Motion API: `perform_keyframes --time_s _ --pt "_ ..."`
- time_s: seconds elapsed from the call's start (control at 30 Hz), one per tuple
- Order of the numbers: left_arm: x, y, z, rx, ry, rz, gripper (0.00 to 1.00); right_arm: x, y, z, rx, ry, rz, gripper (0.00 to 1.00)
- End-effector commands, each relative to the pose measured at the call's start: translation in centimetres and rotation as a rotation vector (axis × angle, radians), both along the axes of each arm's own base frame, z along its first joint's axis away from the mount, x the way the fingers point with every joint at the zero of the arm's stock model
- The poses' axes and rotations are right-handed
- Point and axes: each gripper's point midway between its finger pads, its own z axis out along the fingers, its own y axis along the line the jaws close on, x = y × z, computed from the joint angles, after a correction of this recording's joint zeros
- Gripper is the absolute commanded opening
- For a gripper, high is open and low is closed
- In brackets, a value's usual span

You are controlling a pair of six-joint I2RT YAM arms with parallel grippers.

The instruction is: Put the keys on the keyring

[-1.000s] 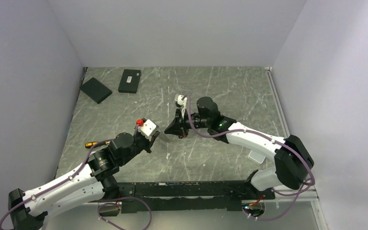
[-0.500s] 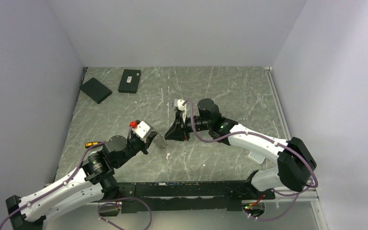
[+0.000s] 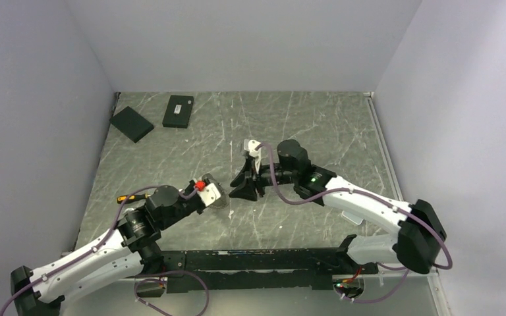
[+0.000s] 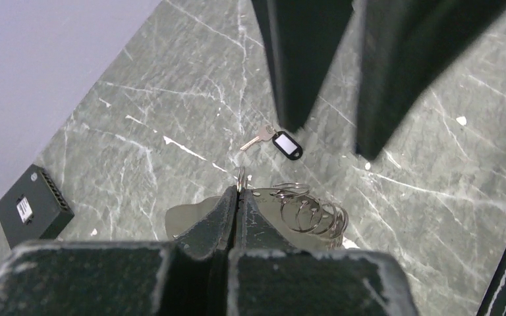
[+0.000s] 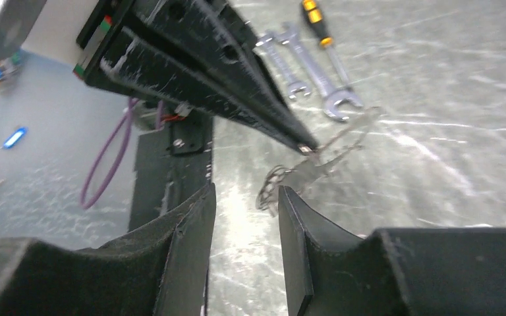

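Observation:
My left gripper (image 4: 238, 191) is shut on a thin wire keyring (image 4: 241, 176), held on edge above the table. Several more wire rings (image 4: 311, 214) and a flat silvery metal piece (image 4: 191, 214) hang just behind its tips. In the right wrist view this shows as a jagged, blurred bunch (image 5: 278, 184) below the left gripper (image 5: 306, 146). My right gripper (image 5: 245, 191) is open and empty, facing the bunch from close by. It also shows in the left wrist view (image 4: 329, 139). One loose key with a black tag (image 4: 278, 141) lies on the table under it. In the top view the left gripper (image 3: 222, 199) and the right gripper (image 3: 242, 186) nearly meet.
Two black boxes (image 3: 132, 123) (image 3: 178, 110) lie at the far left; one shows in the left wrist view (image 4: 31, 207). Silver wrenches (image 5: 303, 62) and a yellow-handled screwdriver (image 5: 319, 23) lie by the left arm. The screwdriver shows in the top view (image 3: 126, 197).
My left gripper has turned but barely moved from its place, still shut on the ring. My right gripper has shifted a little nearer.

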Motion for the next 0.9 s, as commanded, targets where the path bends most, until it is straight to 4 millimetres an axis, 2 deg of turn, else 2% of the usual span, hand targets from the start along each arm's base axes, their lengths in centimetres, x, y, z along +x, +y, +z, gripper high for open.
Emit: perform_keyframes --time_s 0.0,0.1,0.27,0.33,0.5,0.67,0.87 --pt "-0.9 -1.2 4.1 0.019 -0.12 -0.127 0.0 3.9 -1.2 3.5 0.084 -0.185 -0.241 0.41" --pt "-1.2 -1.5 4.5 0.036 -0.111 -0.16 0.0 3.6 -1.2 3.8 0.11 -0.205 -0.234 0.38" --pt "-1.8 -2.4 4.7 0.061 -0.058 -0.211 0.0 3.1 -0.6 1.3 0.082 -0.27 -0.164 0.39" --pt "-2.1 -2.7 4.9 0.07 -0.044 -0.233 0.0 3.0 -0.6 0.9 0.097 -0.313 -0.161 0.39" --pt "-2.7 -3.1 5.0 0.072 -0.038 -0.277 0.0 3.0 -0.7 1.3 0.137 -0.38 -0.176 0.37" --pt "-2.5 -3.4 4.8 0.068 -0.032 -0.278 0.0 2.7 -0.4 1.1 0.132 -0.391 -0.169 0.34" --pt "-2.6 -3.9 4.6 0.047 -0.021 -0.291 0.0 2.0 -0.4 1.7 0.163 -0.431 -0.159 0.3"
